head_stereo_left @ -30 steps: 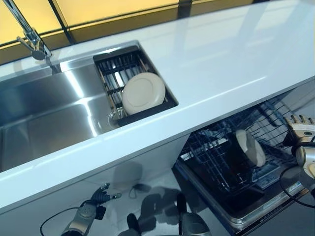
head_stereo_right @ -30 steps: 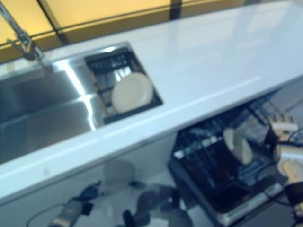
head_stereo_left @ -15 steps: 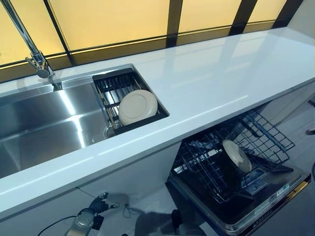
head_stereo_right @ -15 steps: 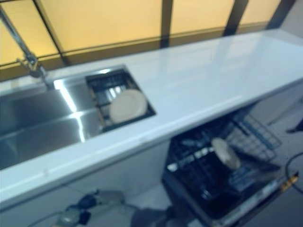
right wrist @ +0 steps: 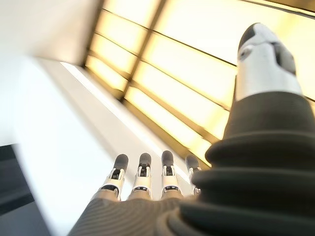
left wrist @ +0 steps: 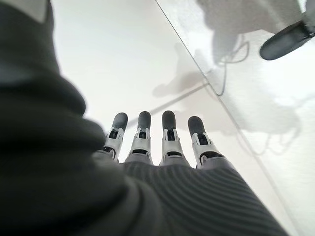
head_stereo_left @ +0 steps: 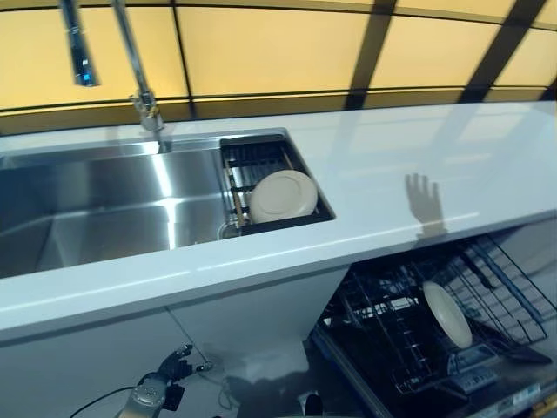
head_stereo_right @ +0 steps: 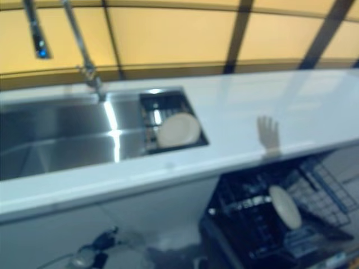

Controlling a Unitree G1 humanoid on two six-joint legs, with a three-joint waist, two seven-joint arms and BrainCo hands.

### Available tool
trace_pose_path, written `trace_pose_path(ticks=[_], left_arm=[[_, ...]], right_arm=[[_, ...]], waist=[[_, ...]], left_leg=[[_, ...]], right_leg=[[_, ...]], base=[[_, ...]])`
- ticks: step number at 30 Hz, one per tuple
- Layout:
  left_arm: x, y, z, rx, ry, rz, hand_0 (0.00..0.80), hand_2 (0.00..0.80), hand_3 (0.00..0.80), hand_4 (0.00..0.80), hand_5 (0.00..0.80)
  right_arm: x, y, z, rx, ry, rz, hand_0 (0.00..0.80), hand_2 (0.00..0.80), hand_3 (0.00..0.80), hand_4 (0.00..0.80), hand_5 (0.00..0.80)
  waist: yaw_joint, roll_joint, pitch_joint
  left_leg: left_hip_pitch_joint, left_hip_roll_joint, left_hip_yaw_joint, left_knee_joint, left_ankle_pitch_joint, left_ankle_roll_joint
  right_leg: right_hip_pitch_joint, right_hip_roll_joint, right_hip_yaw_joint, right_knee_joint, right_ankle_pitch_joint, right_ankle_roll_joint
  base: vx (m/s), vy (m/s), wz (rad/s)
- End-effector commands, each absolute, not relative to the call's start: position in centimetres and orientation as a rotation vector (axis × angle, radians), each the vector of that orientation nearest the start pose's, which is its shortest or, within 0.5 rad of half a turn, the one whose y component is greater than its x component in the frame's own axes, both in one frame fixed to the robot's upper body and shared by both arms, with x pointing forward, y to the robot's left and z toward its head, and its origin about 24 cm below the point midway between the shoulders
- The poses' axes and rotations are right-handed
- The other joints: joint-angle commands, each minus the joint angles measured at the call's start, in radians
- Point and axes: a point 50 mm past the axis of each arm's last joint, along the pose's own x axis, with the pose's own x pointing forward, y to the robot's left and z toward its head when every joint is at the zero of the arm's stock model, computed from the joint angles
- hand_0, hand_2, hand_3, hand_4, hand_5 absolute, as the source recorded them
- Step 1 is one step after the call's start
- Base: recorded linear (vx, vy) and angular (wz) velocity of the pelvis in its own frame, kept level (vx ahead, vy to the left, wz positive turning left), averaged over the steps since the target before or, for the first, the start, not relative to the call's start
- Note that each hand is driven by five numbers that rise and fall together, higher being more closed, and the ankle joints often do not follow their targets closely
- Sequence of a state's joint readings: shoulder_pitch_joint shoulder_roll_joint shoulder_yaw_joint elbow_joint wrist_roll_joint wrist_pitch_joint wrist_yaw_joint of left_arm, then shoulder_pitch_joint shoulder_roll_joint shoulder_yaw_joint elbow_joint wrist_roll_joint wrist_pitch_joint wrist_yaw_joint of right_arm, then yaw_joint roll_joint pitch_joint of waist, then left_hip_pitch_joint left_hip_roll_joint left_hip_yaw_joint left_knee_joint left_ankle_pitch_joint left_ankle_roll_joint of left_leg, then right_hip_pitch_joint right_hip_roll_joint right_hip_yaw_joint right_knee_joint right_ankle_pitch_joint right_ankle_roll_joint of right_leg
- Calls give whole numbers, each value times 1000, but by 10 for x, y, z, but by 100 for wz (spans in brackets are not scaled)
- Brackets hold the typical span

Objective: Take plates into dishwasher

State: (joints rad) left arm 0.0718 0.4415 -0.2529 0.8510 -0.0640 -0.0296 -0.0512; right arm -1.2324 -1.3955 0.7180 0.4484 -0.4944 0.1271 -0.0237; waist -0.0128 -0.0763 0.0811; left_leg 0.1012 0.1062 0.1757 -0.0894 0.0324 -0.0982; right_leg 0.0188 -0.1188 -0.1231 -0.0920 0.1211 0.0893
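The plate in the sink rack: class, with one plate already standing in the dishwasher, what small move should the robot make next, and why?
Probably reach the right hand, open and empty, toward the plate in the sink rack. It leans there untouched, while the other plate already stands in the dishwasher rack. The left hand hangs open near the floor, farther off.

A long white bench (head_stereo_left: pixel 400 165) with a steel sink (head_stereo_left: pixel 104 205) and tall tap (head_stereo_left: pixel 135 74) runs beneath amber-lit windows (head_stereo_left: pixel 261 48) split by dark frames, above a pale floor (left wrist: pixel 275 98).
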Motion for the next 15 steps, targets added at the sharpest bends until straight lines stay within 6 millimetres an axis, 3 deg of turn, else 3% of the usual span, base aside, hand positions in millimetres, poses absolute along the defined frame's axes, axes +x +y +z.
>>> trace_pose_path(ticks=[1,8,15], left_arm=[[161,282,-103,438,863,-46,0,0,0,0,0],[180,279,-94,399,822,-19,0,0,0,0,0],[204,276,-80,390,755,-18,0,0,0,0,0]], right_arm=[[308,-297,413,-1870,-301,-529,0,0,0,0,0],[337,-242,401,-1884,-331,-296,0,0,0,0,0],[352,-218,382,-1881,-262,-155,0,0,0,0,0]], waist=[[54,-22,33],[110,-14,113],[140,14,218]], left_leg=[[15,-24,-58,2,-43,38],[-85,-35,-114,2,-2,32],[-181,-51,-137,2,37,29]], right_leg=[[44,-18,-27,5,-38,64],[-6,-22,-61,5,-30,59],[-69,-24,-93,5,-14,50]], base=[[-11,9,22],[-80,2,26],[-99,-5,25]])
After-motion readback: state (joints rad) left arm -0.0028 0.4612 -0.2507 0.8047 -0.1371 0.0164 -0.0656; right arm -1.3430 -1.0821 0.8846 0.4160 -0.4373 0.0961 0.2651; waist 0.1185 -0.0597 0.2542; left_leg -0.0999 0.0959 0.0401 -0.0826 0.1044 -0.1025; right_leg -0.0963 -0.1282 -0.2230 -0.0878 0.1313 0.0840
